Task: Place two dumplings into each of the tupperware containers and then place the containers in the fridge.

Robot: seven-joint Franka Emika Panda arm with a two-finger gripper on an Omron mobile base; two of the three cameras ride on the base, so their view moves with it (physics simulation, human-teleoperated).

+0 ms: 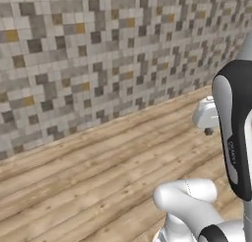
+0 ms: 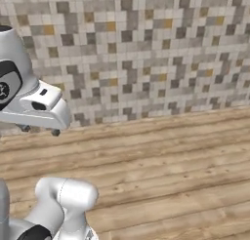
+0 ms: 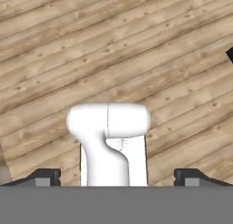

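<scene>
My gripper [image 2: 40,130] hangs at the left of the right base view, above a wooden plank surface [image 2: 166,161]. It also shows in the left base view as the gripper [image 1: 208,131], at the right beside the dark upper arm. In the hand view the gripper [image 3: 118,177] points down at the planks; its two dark fingertips [image 3: 43,177] stand far apart, open, with nothing between them. The dumplings, the tupperware containers and the fridge are out of view.
A mosaic wall [image 1: 98,64] of grey, beige and yellow tiles runs along the far edge of the planks [image 1: 88,177]. A small dark shape [image 3: 230,54] cuts into the right edge of the hand view.
</scene>
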